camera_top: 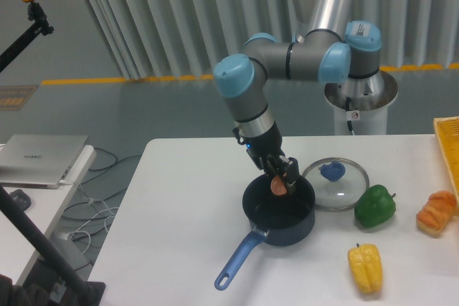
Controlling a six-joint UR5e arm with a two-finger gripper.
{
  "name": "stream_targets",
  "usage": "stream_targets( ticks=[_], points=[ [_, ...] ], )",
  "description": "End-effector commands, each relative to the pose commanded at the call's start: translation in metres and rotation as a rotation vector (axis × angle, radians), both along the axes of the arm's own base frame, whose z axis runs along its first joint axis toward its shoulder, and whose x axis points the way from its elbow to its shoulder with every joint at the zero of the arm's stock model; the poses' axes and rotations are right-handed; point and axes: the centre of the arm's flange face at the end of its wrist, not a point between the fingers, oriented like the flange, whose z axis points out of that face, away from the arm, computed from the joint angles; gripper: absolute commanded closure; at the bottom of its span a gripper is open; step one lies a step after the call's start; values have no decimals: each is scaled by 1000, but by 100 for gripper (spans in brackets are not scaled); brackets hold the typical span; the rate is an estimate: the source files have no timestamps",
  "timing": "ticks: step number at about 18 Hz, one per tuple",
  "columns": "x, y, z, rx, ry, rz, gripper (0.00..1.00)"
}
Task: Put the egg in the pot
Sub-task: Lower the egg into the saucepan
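I am not finding any text I can read. A small sticker [353, 114] is showing on the robot's pedestal at far right, and a faint mark is sitting on the laptop lid [32, 157] at left, both too small to make out.

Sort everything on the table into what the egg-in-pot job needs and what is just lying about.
Needed:
egg, held in the hand over the pot
pot

Lying about:
glass lid
green pepper
yellow pepper
bread-like item
yellow crate, at the right edge
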Motion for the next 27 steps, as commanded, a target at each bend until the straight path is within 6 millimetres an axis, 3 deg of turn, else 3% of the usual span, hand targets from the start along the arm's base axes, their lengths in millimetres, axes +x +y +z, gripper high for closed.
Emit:
stream_targets(
  ticks=[11,14,27],
  points=[
    [2,9,-39,-56,-8,13,94],
    [7,19,-43,12,7,59,94],
    [7,18,-77,-2,-38,74,94]
  ],
)
